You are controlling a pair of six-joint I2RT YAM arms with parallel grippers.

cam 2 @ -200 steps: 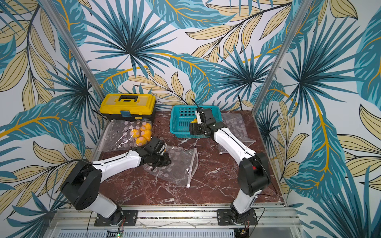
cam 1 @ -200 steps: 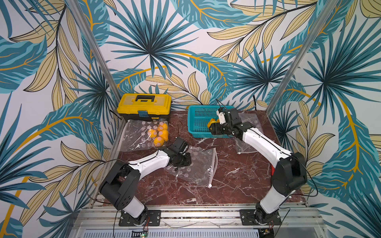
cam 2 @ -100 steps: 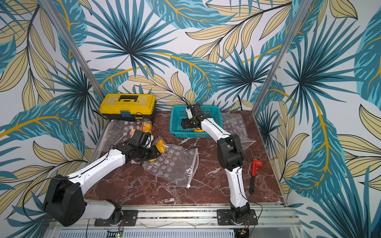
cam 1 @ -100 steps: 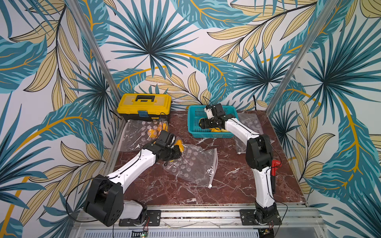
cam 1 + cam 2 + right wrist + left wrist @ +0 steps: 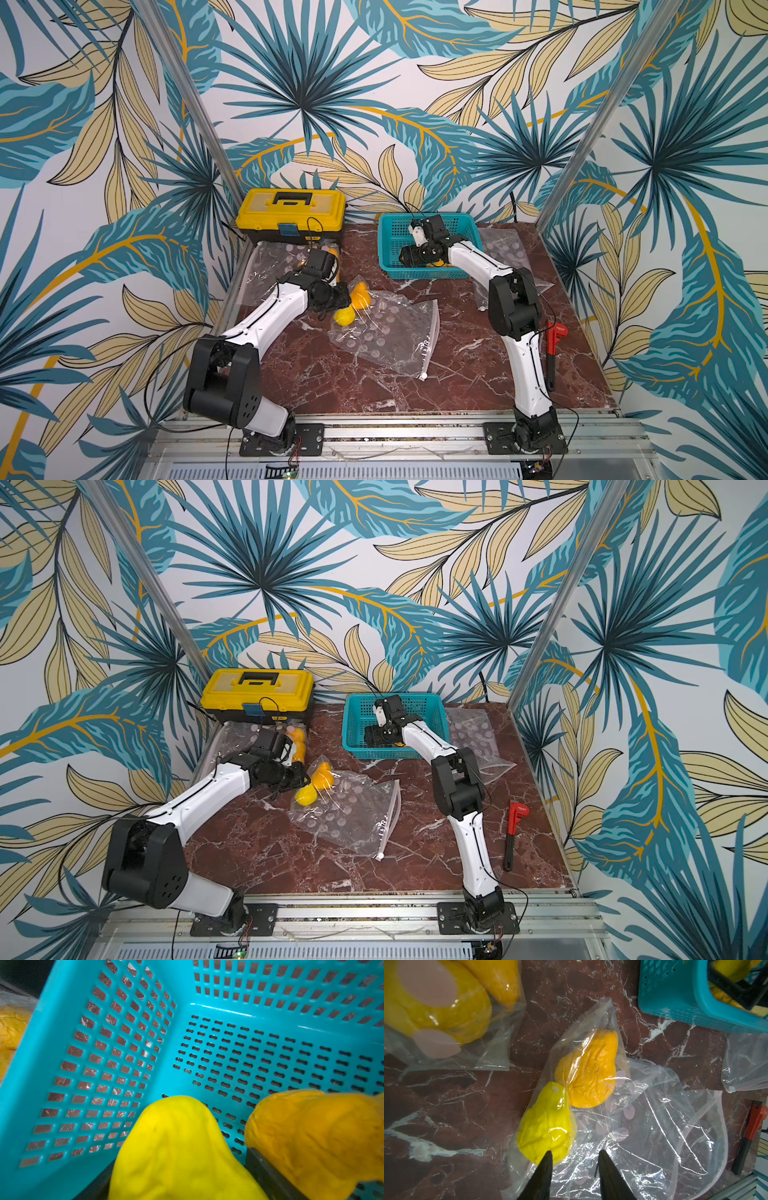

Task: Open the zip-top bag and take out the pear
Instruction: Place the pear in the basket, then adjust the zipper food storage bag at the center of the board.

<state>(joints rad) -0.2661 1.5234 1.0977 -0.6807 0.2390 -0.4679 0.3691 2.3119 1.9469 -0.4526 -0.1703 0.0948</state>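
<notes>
**Pears on the worktop:** Your left tool (image 5: 575,1155) hangs released over the zip-top bag (image 5: 654,1126) in the middle of the marble worktop (image 5: 374,395). Its two dark fingers (image 5: 542,1178) stand parted, with only clear film showing between them. One tip sits at the base of the yellow pear (image 5: 546,1126). That pear lies inside the bag, under the film, touching an orange pear (image 5: 589,1072) bagged beside it. The rest of the bag spreads flat and crumpled away from the fruit.

Your right tool (image 5: 180,1157) is down inside the teal basket (image 5: 419,272) at the back of the worktop. A second yellow pear (image 5: 176,1136) fills the gap between its fingers. From the wrist view you cannot tell whether the pear is gripped or merely lying there. A second orange pear (image 5: 311,1130) rests just beside it on the basket floor.

A yellow toolbox (image 5: 291,216) stands at the back, on your left arm's side. A red wrench (image 5: 555,345) lies near your right arm.
</notes>
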